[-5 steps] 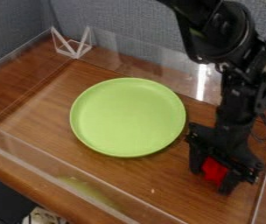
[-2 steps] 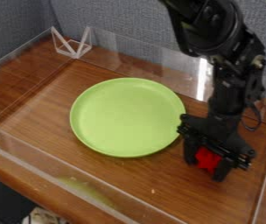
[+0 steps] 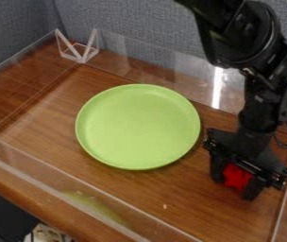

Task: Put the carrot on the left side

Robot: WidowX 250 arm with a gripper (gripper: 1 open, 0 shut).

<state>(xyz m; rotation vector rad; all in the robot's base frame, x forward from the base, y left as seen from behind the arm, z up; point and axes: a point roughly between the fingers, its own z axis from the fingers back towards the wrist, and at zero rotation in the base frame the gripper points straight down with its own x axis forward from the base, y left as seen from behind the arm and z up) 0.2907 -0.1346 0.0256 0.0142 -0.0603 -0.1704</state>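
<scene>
The carrot (image 3: 237,175) is a bright red blocky piece showing between the black fingers of my gripper (image 3: 244,181), low over the wooden table (image 3: 39,90) at the right. The gripper points straight down and is shut on the carrot, with a finger on each side of it. Most of the carrot is hidden by the fingers. A round lime-green plate (image 3: 137,126) lies in the middle of the table, just left of the gripper, with nothing on it.
Clear plastic walls (image 3: 172,66) fence the table on all sides; the right wall stands close behind the gripper. A small white wall bracket (image 3: 76,44) sits at the back left corner. Bare wood shows left of the plate.
The wrist has rolled a little, and the red carrot has stayed between the fingers. The gripper has kept its place to the right of the plate.
</scene>
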